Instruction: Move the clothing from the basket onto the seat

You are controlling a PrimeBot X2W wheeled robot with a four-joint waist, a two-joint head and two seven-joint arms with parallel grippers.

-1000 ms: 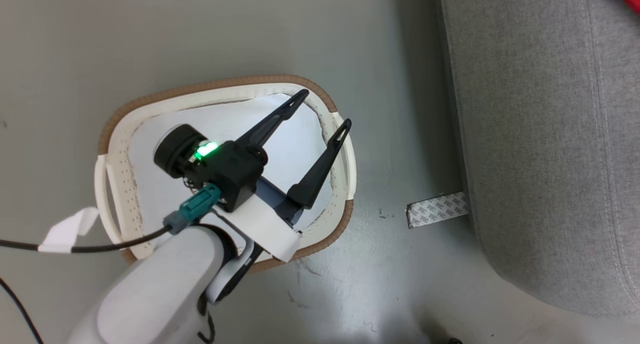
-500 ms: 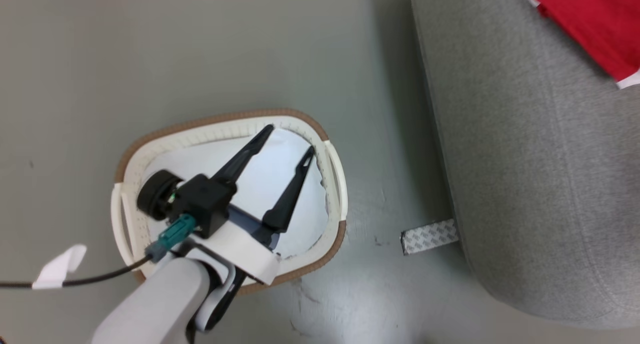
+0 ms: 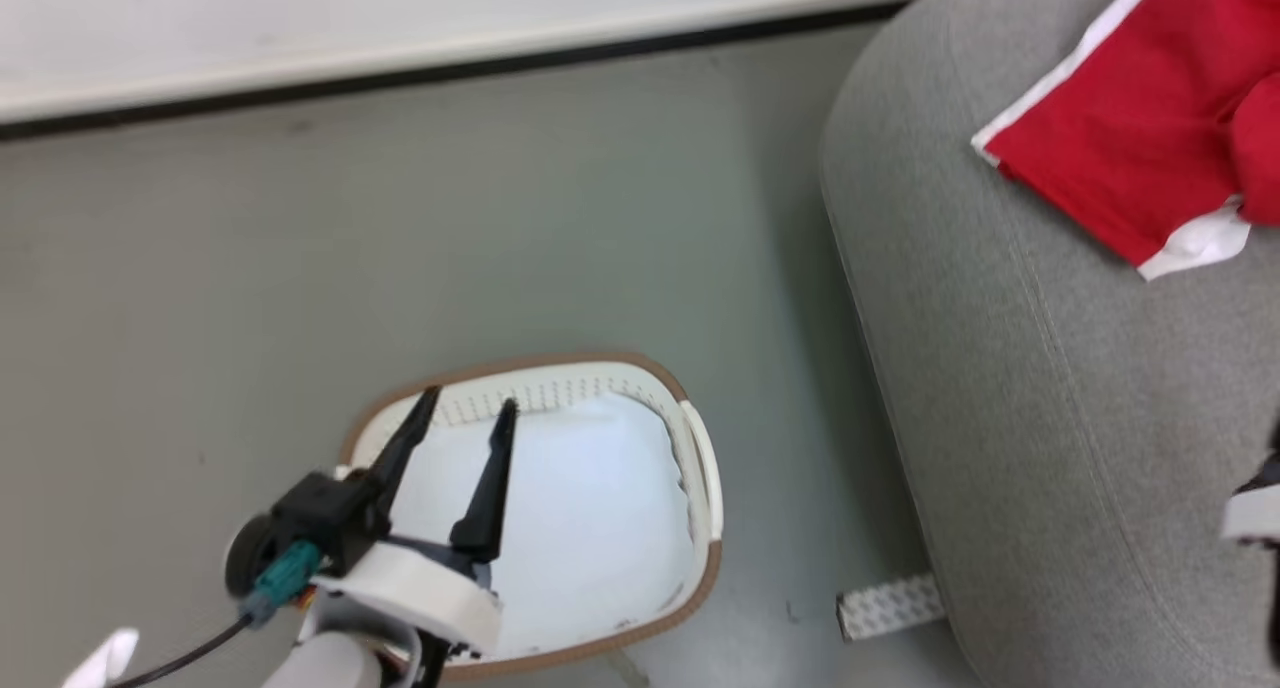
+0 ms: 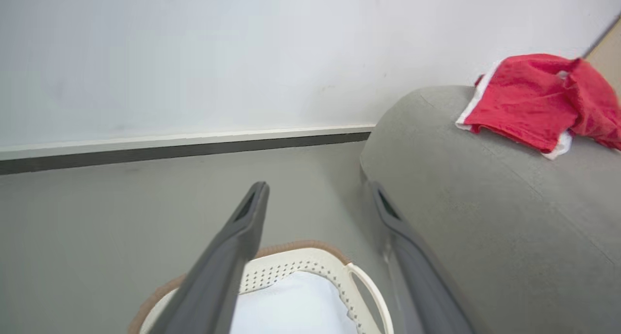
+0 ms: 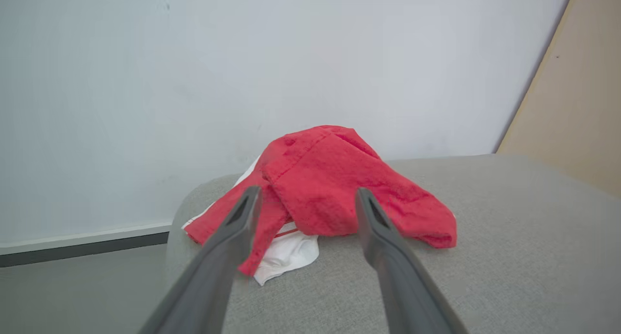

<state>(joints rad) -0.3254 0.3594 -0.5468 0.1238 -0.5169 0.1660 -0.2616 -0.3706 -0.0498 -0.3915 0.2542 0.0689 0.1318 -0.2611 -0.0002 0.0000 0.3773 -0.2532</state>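
The red clothing [image 3: 1120, 158] with white trim lies bunched on the grey seat [image 3: 1050, 418] at the upper right. The basket [image 3: 705, 468] stands on the floor left of the seat and holds just its white pad [image 3: 590, 528]. My left gripper [image 3: 469, 400] hangs open over the basket's left part with nothing between its fingers. In the left wrist view the left gripper [image 4: 318, 186] points over the basket [image 4: 301, 263] toward the wall. My right gripper [image 5: 306, 192] is open above the seat [image 5: 509, 237], short of the clothing [image 5: 330, 188].
A white wall with a dark skirting strip [image 3: 400, 58] runs behind the grey floor. A patch of patterned tape [image 3: 890, 606] lies on the floor at the seat's foot. A beige panel [image 5: 572, 106] stands right of the seat. A pale wrist part [image 3: 1255, 513] shows at the right edge.
The head camera has tilted up, so the basket sits lower and the wall and more red clothing show. The left gripper stays open, now over the basket's left part.
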